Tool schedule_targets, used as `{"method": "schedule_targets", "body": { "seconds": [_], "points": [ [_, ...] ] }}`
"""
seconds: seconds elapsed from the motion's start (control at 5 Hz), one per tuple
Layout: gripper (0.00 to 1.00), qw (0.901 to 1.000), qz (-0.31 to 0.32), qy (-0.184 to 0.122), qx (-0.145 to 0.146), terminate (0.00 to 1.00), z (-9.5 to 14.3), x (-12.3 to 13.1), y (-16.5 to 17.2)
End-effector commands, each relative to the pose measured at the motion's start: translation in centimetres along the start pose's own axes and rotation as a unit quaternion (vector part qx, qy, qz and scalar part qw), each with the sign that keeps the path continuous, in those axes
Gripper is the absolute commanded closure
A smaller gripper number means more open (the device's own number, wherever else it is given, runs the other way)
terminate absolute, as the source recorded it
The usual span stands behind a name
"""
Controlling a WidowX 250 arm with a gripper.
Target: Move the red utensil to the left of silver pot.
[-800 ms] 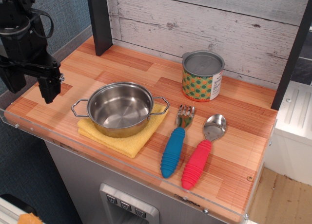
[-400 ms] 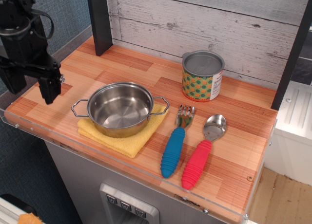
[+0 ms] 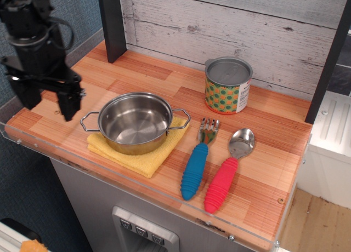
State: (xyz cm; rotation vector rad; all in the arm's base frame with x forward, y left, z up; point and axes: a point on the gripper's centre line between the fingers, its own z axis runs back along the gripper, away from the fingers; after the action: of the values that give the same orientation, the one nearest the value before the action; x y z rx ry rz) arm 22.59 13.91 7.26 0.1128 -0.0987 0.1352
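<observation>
The red utensil (image 3: pixel 222 182), a spoon with a ribbed red handle and a silver bowl, lies near the counter's front right, handle toward the front edge. The silver pot (image 3: pixel 134 122) is shallow and shiny with two wire loop handles; it stands empty on a yellow cloth (image 3: pixel 133 156) at the front left. My gripper (image 3: pixel 49 102) hangs over the counter's left end, just left of the pot's left handle and far from the spoon. It is open, its two black fingers (image 3: pixel 70 104) pointing down with nothing between them.
A blue-handled fork (image 3: pixel 194 168) lies right beside the spoon on its left. A can with a green-orange dotted label (image 3: pixel 227 85) stands at the back. A dark post (image 3: pixel 112 24) rises at the back left. The wooden counter (image 3: pixel 274 153) ends at a clear front lip.
My gripper has shifted right, closer to the pot's left handle. The spoon, fork, pot and can have not moved.
</observation>
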Motion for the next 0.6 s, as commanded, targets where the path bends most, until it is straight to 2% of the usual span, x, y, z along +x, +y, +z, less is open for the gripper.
{"method": "schedule_targets", "body": {
  "seconds": [0.0,0.2,0.4],
  "points": [
    [0.0,0.9967,-0.057,-0.057,-0.005,0.0,2.7,2.5,-3.5],
    [0.0,0.9945,-0.081,-0.066,-0.011,0.0,3.0,3.6,-6.4],
    [0.0,0.9924,-0.093,-0.075,-0.031,0.0,3.7,3.9,-9.9]
  ]
}}
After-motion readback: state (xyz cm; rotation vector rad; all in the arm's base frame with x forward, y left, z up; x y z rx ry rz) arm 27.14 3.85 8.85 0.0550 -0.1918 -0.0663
